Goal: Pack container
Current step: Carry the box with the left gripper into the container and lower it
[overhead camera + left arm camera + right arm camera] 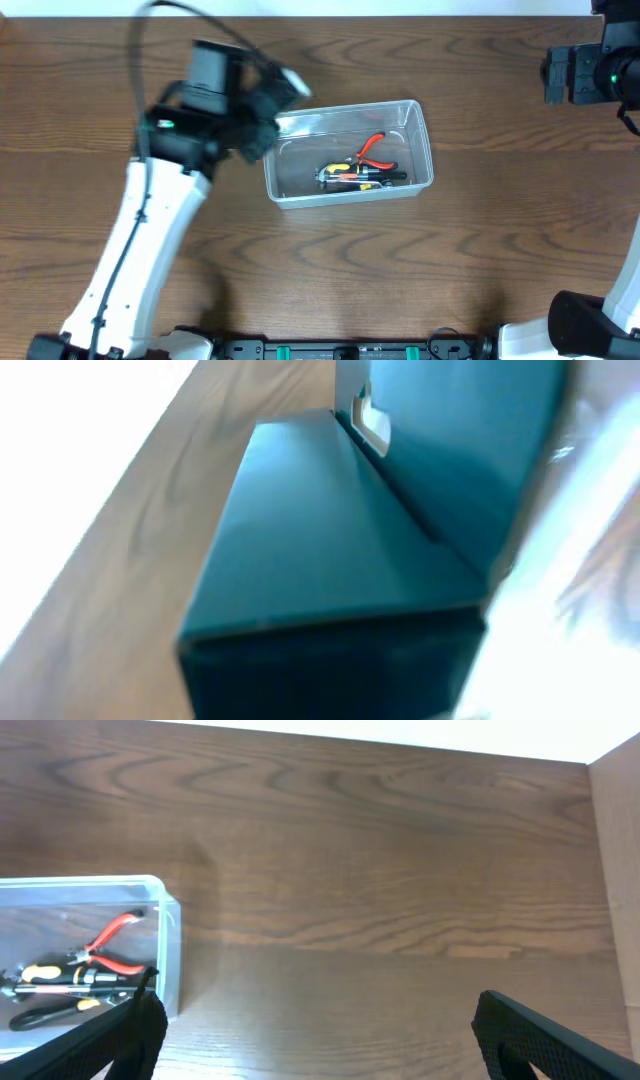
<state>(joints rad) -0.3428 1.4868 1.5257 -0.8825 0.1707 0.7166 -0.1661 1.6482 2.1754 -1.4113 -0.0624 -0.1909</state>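
At left rim of container (300, 165), left claw (274, 97) (gripping box (330, 550)).

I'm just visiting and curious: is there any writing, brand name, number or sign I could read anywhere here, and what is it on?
No text can be read in any view.
teal box: the faces that show are plain, and the picture is blurred.
hand tools in the clear container: any marks on the handles are too small to read.
wooden table: only wood grain, no writing.
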